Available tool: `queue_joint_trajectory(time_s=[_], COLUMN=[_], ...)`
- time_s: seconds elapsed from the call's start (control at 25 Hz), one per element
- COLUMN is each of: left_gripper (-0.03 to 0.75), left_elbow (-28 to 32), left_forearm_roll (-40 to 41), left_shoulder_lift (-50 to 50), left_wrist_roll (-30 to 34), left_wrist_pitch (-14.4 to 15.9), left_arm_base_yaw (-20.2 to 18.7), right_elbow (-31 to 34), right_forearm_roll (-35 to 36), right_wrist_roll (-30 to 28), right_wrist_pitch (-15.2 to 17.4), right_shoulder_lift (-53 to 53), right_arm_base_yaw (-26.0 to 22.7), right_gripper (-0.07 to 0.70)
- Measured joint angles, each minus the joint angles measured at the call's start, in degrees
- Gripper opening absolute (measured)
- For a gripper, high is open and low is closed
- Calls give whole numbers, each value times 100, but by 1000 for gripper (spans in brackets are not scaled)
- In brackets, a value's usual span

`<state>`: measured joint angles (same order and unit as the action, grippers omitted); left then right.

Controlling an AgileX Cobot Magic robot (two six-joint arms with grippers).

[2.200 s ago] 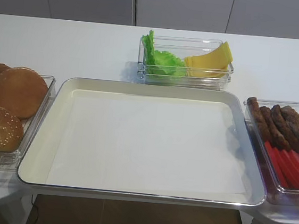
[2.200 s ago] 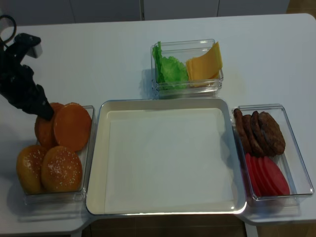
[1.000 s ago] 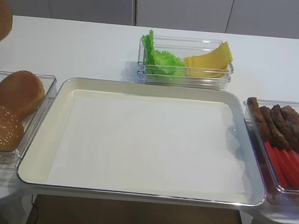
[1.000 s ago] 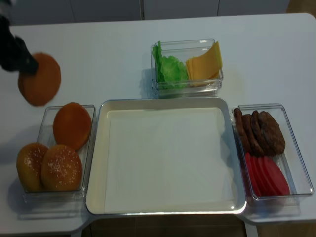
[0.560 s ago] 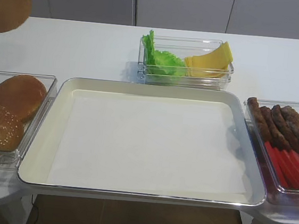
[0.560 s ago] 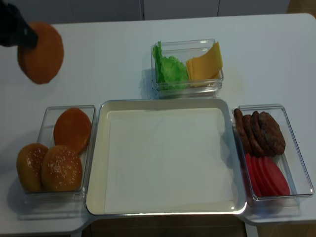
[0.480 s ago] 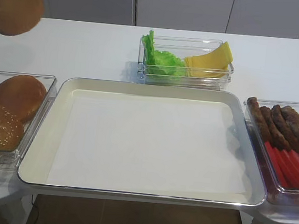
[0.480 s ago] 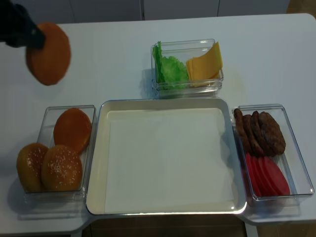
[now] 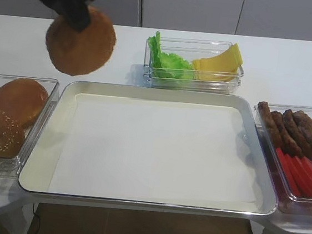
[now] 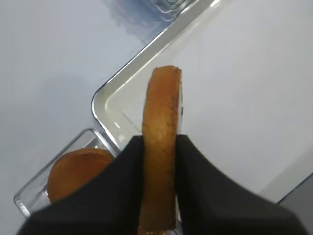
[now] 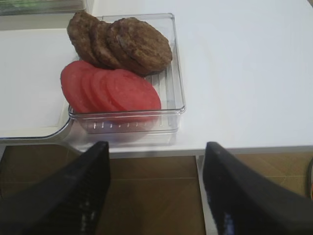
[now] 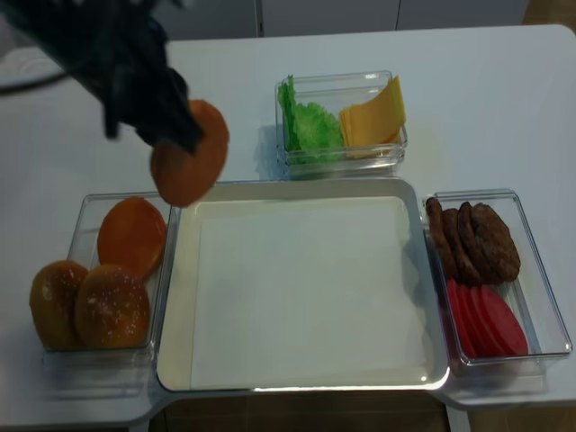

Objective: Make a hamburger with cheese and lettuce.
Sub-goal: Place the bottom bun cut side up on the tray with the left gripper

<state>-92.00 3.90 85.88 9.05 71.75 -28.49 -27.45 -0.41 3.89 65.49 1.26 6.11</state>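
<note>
Hamburger [image 9: 80, 41] bun half held on edge, pinched by left gripper [image 10: 159, 161] jaws above tray [image 9: 47, 139] far-left corner, right gripper [image 11: 156, 188] jaws spread beside patties [image 11: 122, 44] container.

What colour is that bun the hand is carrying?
Golden-brown all over the bun half, clearest in the exterior high view.

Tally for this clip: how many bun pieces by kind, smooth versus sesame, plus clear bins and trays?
smooth bun half: 2, one in the left gripper, one binned
sesame bun top: 2
clear bin: 3
metal tray: 1
Total: 8
</note>
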Motion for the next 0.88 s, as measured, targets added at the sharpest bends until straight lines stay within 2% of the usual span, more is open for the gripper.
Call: queue_joint_trajectory(time_s=[0.24, 0.52, 0.68, 0.88], left_gripper=[141, 141, 140, 140], left_elbow=[0, 0, 0, 0], left_forearm_roll=[792, 1985, 2641, 2998], left_shoulder_lift=[460, 1315, 1626, 1867], left_wrist_roll=[-1085, -2206, -2903, -3380], left_wrist_pitch=[0, -36, -93, -129], left_arm_base_yaw=[-1300, -2398, -2848, -3027], right_elbow=[0, 0, 0, 0], right_forearm_roll=[0, 0, 0, 0], right_wrist_roll=[10, 31, 31, 31], right_wrist_pitch=[0, 0, 0, 0], right_shoulder_lift=[0, 0, 0, 0], right_arm_base_yaw=[0, 0, 0, 0], right_gripper=[468, 467, 465, 465])
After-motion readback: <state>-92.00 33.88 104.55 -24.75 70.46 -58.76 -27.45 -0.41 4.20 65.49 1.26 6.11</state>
